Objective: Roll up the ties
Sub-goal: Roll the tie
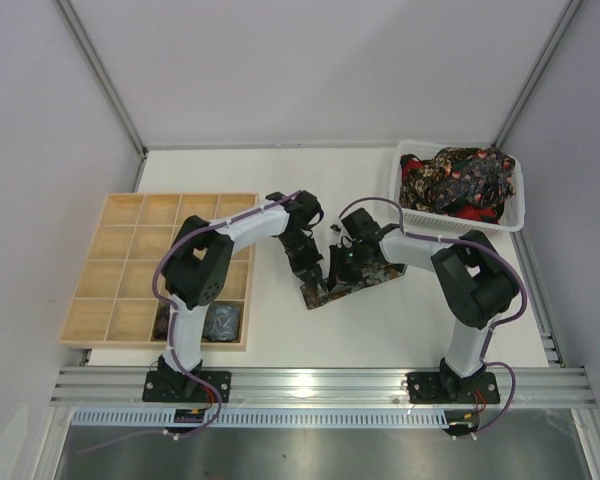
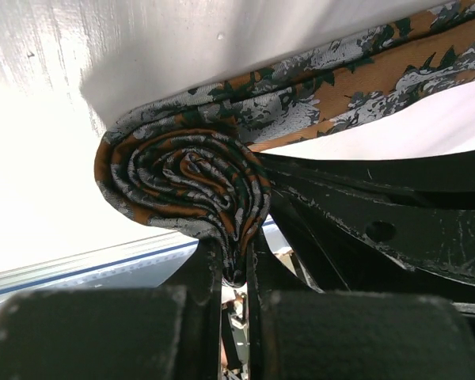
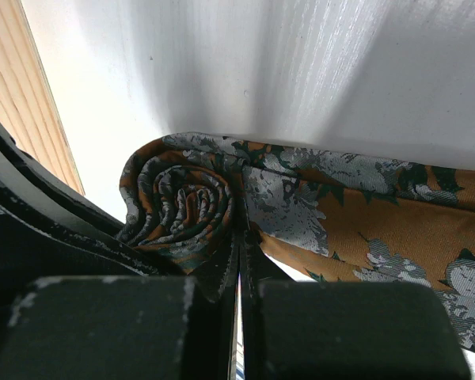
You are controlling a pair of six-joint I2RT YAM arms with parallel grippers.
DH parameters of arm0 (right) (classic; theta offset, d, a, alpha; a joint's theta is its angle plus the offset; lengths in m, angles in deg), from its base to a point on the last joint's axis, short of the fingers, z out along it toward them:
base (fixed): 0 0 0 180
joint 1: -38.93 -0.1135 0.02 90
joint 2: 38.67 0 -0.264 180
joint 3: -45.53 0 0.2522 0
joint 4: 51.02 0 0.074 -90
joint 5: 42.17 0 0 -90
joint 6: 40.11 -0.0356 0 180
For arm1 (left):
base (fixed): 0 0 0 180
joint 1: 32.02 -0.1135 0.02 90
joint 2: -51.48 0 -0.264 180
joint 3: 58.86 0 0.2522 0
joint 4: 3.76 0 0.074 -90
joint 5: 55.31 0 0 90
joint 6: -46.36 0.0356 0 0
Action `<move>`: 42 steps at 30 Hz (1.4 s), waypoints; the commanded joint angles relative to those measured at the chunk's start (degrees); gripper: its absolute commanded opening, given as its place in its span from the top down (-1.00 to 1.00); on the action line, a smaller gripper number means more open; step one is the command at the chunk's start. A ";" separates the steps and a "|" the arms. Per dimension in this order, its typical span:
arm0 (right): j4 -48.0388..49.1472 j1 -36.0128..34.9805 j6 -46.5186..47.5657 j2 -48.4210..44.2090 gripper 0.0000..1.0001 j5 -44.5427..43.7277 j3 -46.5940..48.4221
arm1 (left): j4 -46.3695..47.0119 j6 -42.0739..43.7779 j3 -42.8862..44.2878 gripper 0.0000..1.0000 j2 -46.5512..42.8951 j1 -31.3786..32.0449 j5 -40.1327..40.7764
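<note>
A brown, grey and green patterned tie (image 1: 358, 279) lies on the white table between both arms. Its near end is wound into a coil (image 2: 182, 178), also seen in the right wrist view (image 3: 182, 202). My left gripper (image 2: 237, 257) is shut on the coil's lower edge, with folds of cloth pinched between its fingers. My right gripper (image 3: 241, 233) is shut, its tips pressed where the coil meets the flat length (image 3: 364, 226); no cloth shows between them. In the top view the left gripper (image 1: 308, 268) and right gripper (image 1: 342, 262) stand close together over the tie.
A pale wooden grid tray (image 1: 170, 197) lies at the left, with two dark coiled ties (image 1: 220, 321) in near cells. A white mesh basket (image 1: 460, 228) at the back right holds several loose ties (image 1: 455, 178). The tray's edge (image 3: 16, 87) shows beside the coil.
</note>
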 commanded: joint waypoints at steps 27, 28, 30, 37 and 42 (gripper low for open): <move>0.58 9.06 0.71 3.97 1.00 -5.96 -0.72 | 5.22 5.61 8.08 0.40 8.48 0.08 2.21; 1.19 9.06 0.26 3.88 1.00 -5.79 -1.33 | 6.53 5.88 7.99 0.34 8.39 -0.01 1.51; 1.54 9.06 -0.35 3.62 1.00 -6.13 -2.57 | 6.98 5.97 8.08 0.19 8.04 -0.10 1.24; 1.81 9.41 -0.62 3.00 1.00 -4.82 -3.89 | 8.74 6.76 8.87 -0.04 7.34 -0.80 -1.22; -0.47 9.94 0.87 0.46 1.00 -5.78 -3.27 | 11.02 7.55 6.50 -0.99 4.62 -1.07 -4.03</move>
